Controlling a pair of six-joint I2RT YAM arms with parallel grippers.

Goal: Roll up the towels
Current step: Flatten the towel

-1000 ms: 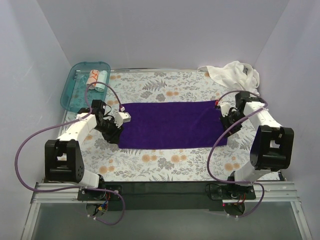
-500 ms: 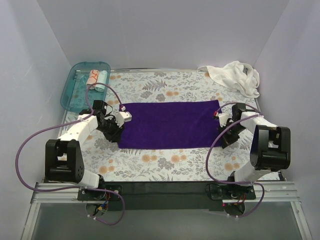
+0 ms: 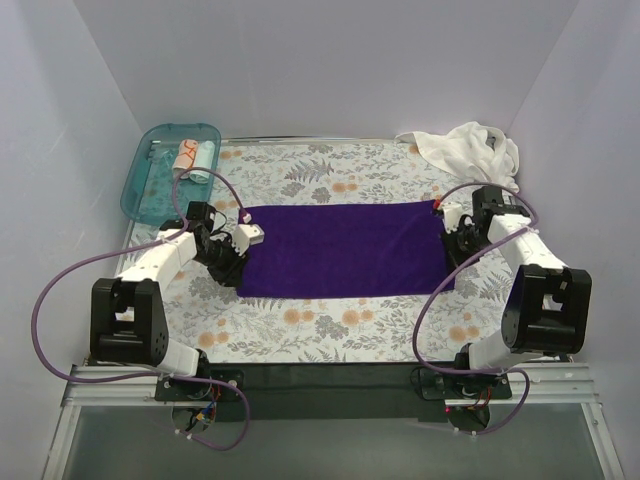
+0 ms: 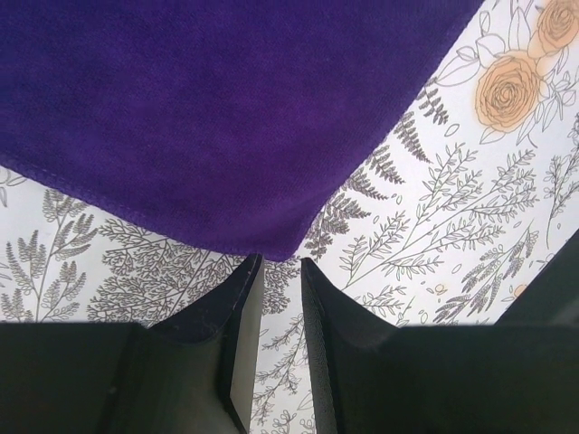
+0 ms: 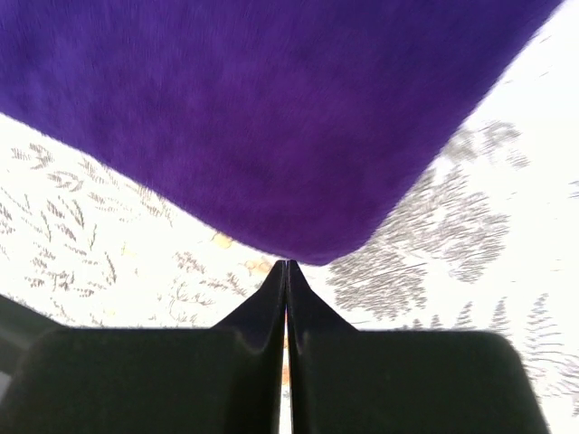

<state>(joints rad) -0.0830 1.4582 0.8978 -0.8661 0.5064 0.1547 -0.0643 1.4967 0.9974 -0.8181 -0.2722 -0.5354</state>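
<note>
The left tool (image 3: 228, 265) sits low at the left end of the purple towel (image 3: 340, 250). Its jaws are only a narrow slot apart, and the left wrist view shows the left tool (image 4: 280, 262) with bare floral sheet (image 4: 434, 199) in that slot and the cloth's corner (image 4: 226, 108) just at the fingertips, so it seems to grip nothing. The right tool (image 3: 458, 245) is at the opposite end. In its own wrist view the right tool (image 5: 287, 264) has its jaws pressed flat together with no cloth between them, the purple towel (image 5: 271, 117) ending in a rounded corner just ahead of the tips. The towel itself lies spread flat and smooth across the middle of the floral sheet (image 3: 320, 320) that covers the table, its long side running left to right between the two arms, with no turn of a roll begun at either end. At the far right corner the white towel (image 3: 465, 150) lies in a crumpled heap, right beside the right arm. At the far left, the teal tray (image 3: 135, 185) holds a white-orange roll (image 3: 186, 153) and a pale teal roll (image 3: 203, 160) side by side, so those two look finished and put away. As a judgement, the job is roughly at its midpoint. The small pieces are done, and the purple one is laid out and ready with a tool at each end but not yet taken up. The white one has yet to be flattened before it can be rolled at all.
</note>
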